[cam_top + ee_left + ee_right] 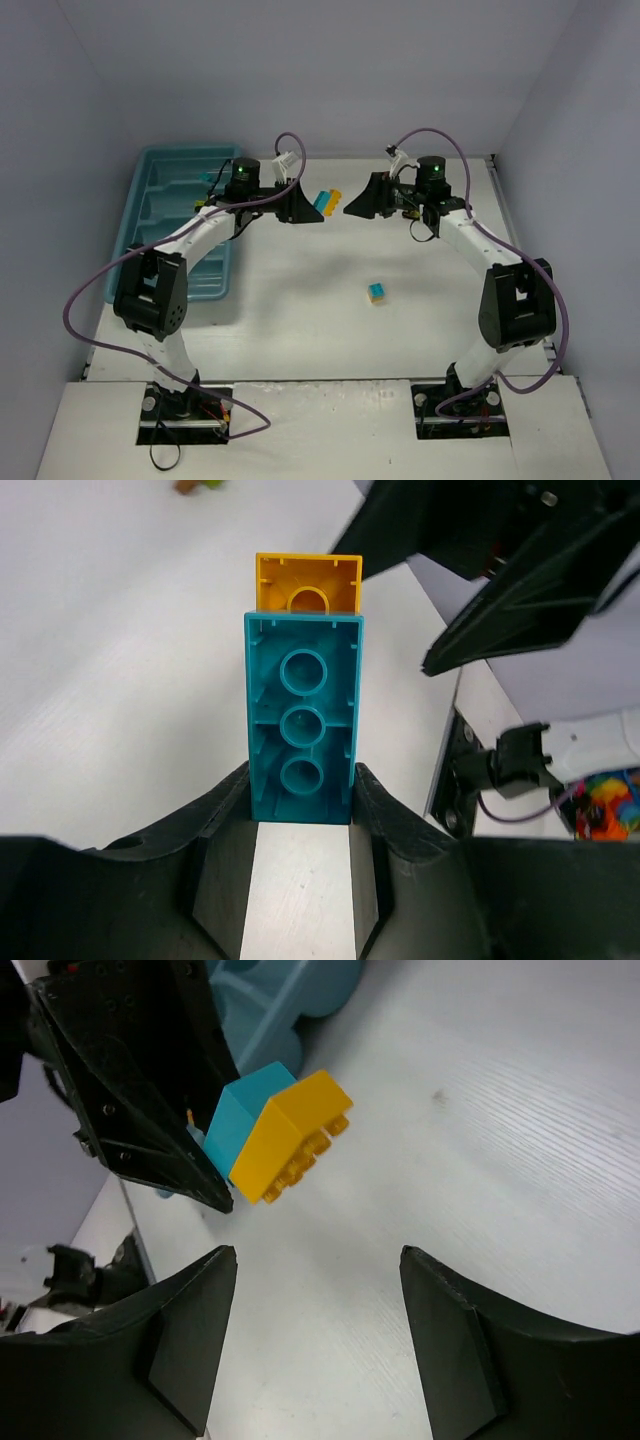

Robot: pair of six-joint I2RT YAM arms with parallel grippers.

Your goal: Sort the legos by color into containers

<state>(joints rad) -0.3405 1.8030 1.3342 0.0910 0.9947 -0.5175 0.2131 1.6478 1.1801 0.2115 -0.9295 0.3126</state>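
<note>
Tabletop [300, 330]: white, matte, with a faint linear grain in the right wrist view. Plain pale lilac-grey walls close it in at the back and on both sides.

Teal tray [165, 165] sits at the far left of the tabletop, with the left arm reaching over it.

Left hand [302, 780]: fingers closed against the two long sides of a cyan brick [302, 720]. An orange brick [308, 580] is stuck to it and juts past its far end.

Right hand [318, 1260]: spread wide, nothing in it. It faces the left hand, near the joined pair but apart from it.

A small cyan-on-yellow brick stack [377, 293] lies loose mid-tabletop, well apart from the tray.
</note>
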